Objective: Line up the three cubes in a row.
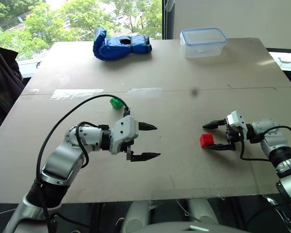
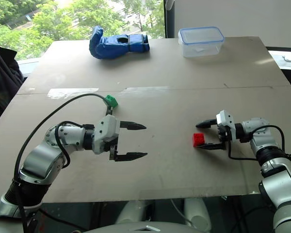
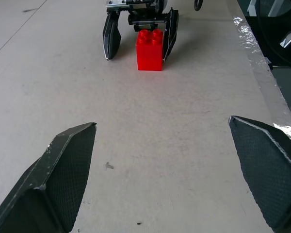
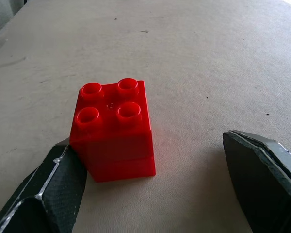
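Note:
A red cube (image 1: 207, 141) stands upright on the brown table (image 1: 174, 102), right of centre, studs up. My right gripper (image 1: 205, 137) is open around it, one finger on each side; in the right wrist view the cube (image 4: 114, 128) rests against one finger (image 4: 53, 189) with a wide gap to the other. A green cube (image 1: 116, 102) lies near the table's middle, just behind my left arm's cable. My left gripper (image 1: 154, 141) hovers open and empty left of centre, pointing across at the red cube (image 3: 150, 48).
A blue glove (image 1: 120, 43) lies at the far left of the table and a clear lidded container (image 1: 202, 42) at the far right. A strip of tape (image 1: 76, 93) runs along the table seam. A dark garment (image 1: 2, 82) hangs past the left edge.

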